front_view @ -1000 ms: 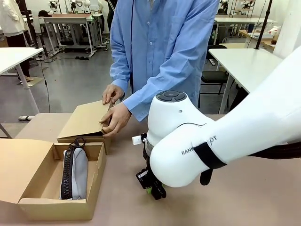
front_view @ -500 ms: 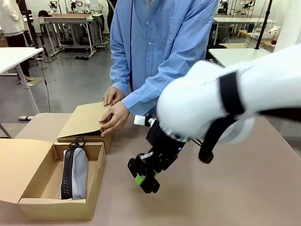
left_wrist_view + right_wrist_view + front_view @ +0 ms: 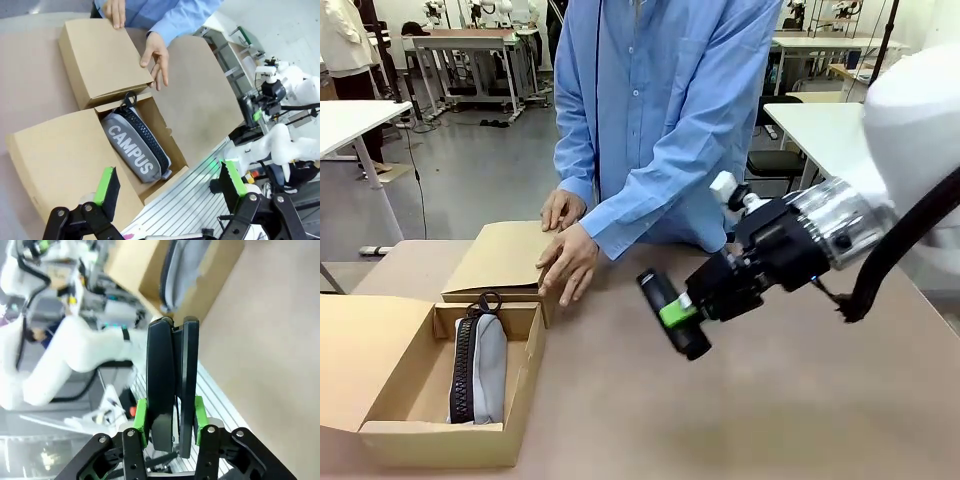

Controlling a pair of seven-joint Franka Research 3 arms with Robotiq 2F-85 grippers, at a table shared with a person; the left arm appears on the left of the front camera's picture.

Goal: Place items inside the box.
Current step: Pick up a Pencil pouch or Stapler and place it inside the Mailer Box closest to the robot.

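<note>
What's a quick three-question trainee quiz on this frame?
1. True or false: the right gripper is shut on a black stapler.
2. What lies in the open box? A) a yellow utility knife B) a grey "CAMPUS" pencil case C) nothing
3. Fill in: the left gripper has its jaws ____.
Key: 1 true; 2 B; 3 open.
</note>
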